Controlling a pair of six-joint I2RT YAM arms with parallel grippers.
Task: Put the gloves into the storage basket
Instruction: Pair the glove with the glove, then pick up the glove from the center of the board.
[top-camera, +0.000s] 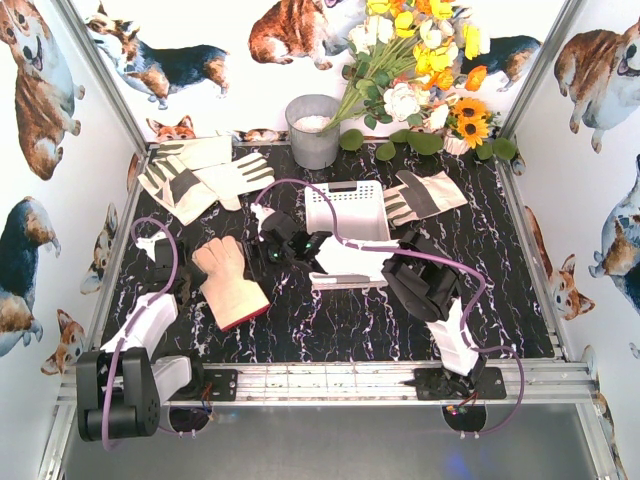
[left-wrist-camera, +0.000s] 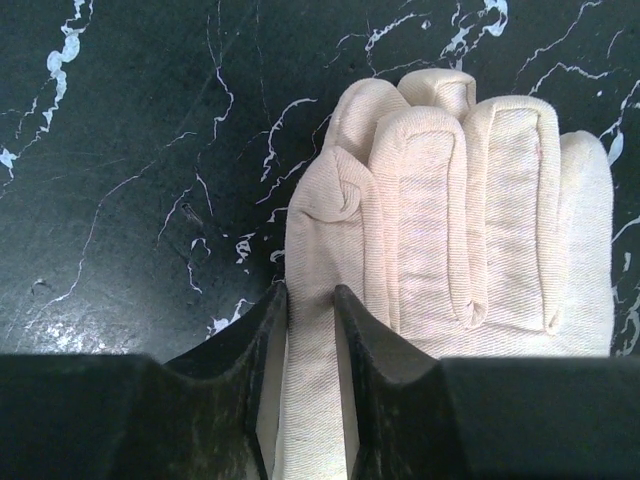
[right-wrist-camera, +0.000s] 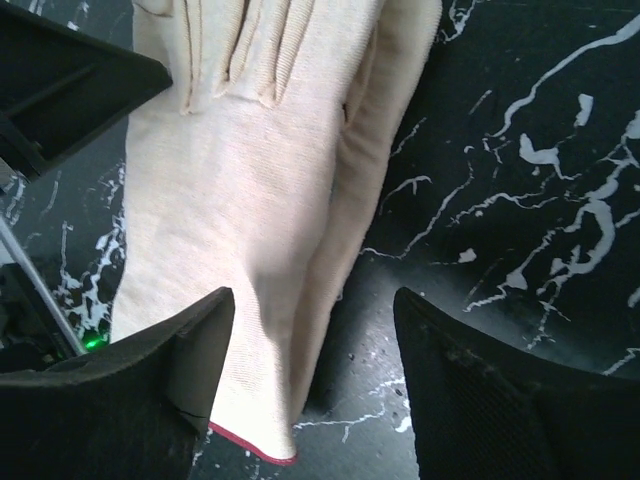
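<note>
Corgi-print walls closed in the black marbled table (top-camera: 400, 330), and the white storage basket (top-camera: 350, 205) sat near its middle, with no glove visible inside it. A cream glove (top-camera: 355, 262) lay flat just left of the basket, and both arms had converged on it. The left gripper (left-wrist-camera: 310, 390) was pressed together on a narrow strip of fabric along the glove's thumb edge, probably because that raised seam gave cloth to bite. The right gripper (right-wrist-camera: 315, 380) stood spread over the red-hemmed cuff corner, one finger above the cloth and the other above bare table. It looked placed to take the far end so the limp glove would not sag when lifted. Three more gloves (top-camera: 200, 175) lay in the back-left corner, and another glove (top-camera: 425, 195) lay just right of the basket.
</note>
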